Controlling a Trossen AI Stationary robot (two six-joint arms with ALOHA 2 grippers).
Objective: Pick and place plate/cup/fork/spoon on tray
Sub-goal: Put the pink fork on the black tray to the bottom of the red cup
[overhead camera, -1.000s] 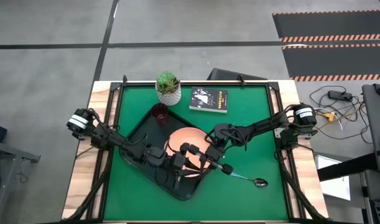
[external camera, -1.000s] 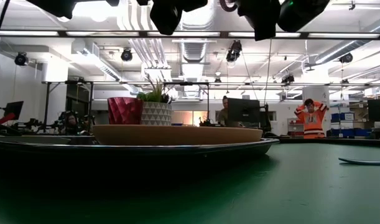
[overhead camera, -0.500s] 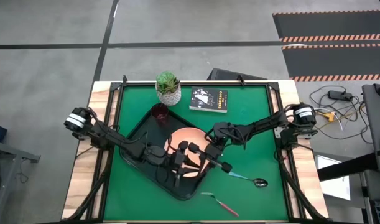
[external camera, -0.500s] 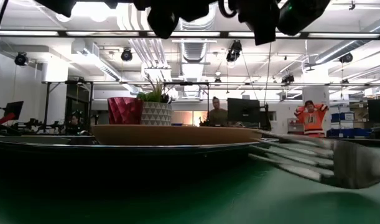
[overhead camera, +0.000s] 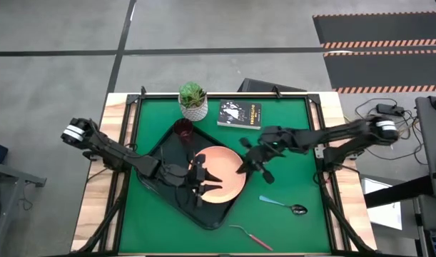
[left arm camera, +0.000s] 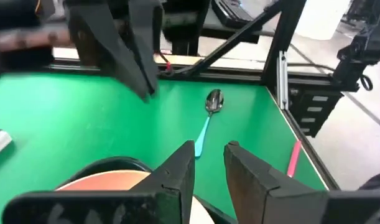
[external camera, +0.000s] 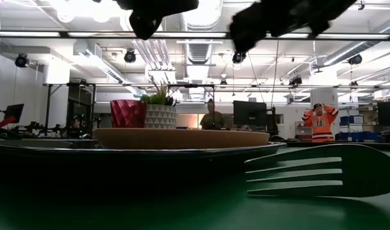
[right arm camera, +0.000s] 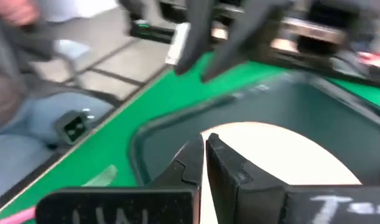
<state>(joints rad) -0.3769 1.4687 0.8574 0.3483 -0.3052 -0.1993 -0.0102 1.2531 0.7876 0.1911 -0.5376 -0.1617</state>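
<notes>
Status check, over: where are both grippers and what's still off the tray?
Left gripper over plate, fingers parted, empty. Right gripper shut at plate's edge. Plate, cup on tray. Fork, spoon still on mat.

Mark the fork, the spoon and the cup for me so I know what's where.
fork (overhead camera: 247, 235), high view, middle of its length, on the green mat.
spoon (overhead camera: 298, 210), high view, shiny metal bowl.
cup (overhead camera: 183, 128), high view, centre of its open top, standing on the tray.
</notes>
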